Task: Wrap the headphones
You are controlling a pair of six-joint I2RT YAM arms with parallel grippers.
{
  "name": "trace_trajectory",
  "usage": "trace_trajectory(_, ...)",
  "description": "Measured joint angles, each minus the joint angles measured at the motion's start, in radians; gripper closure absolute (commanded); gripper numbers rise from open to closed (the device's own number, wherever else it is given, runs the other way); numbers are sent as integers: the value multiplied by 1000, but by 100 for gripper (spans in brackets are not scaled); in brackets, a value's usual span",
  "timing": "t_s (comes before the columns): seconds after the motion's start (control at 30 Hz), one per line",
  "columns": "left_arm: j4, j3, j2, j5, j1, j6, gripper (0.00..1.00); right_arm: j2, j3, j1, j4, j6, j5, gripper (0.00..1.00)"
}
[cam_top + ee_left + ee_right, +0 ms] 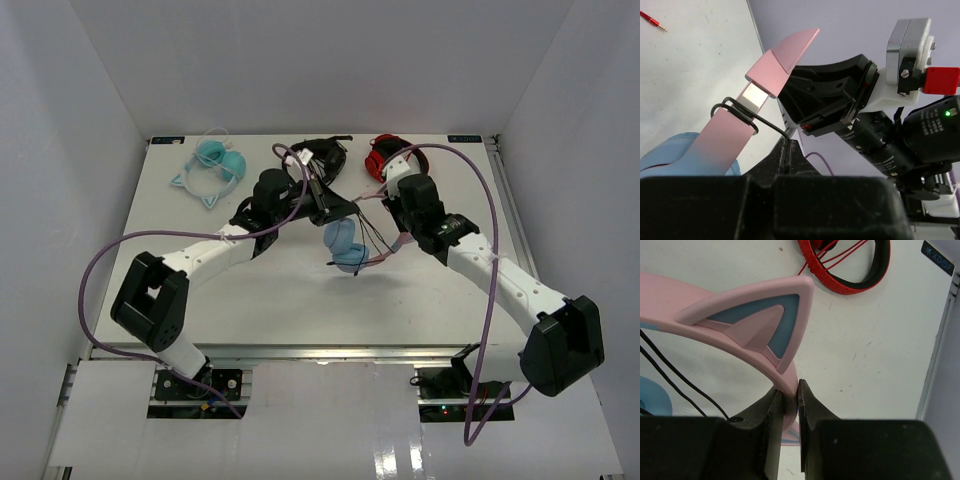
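Observation:
The headphones hang above the table's middle, light blue ear cups (345, 245) low and the pink cat-eared headband (372, 193) up. My right gripper (390, 194) is shut on the headband, seen in the right wrist view (788, 391) just below a cat ear (755, 315). My left gripper (337, 207) is shut on the thin dark cable (767, 124), which loops round the pink headband (735, 131). The left gripper's jaws (785, 143) are closed tight on the cable. An ear cup (670, 156) shows at lower left, and the red plug tip (652, 20) lies on the table.
At the back of the table lie all-aqua cat-ear headphones (212, 165), black headphones (318, 155) and red headphones (390, 155), the red ones also in the right wrist view (850, 265). The two grippers are close together. White walls stand on three sides.

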Motion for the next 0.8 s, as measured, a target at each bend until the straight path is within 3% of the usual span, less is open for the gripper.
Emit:
trace_trajectory(0.13,37,11,52,-25,-2,-67,100,24,0,-37,15,91,-30,92)
trace_trajectory(0.33,-38,75,168,-93,-8,-11,99,118,-25,-115,16,230,-122,92)
trace_trajectory(0.47,-112,134,234,-137,-9,61,87,217,-26,-140,28,299,-188,92)
trace_trajectory(0.57,-164,189,292,-167,-8,108,68,297,-19,-150,45,343,-233,92)
trace_trajectory(0.7,-218,232,351,-182,-6,156,55,369,0,-164,57,387,-295,92)
trace_trajectory(0.8,-250,238,361,-179,-1,186,50,409,24,-175,66,402,-335,79)
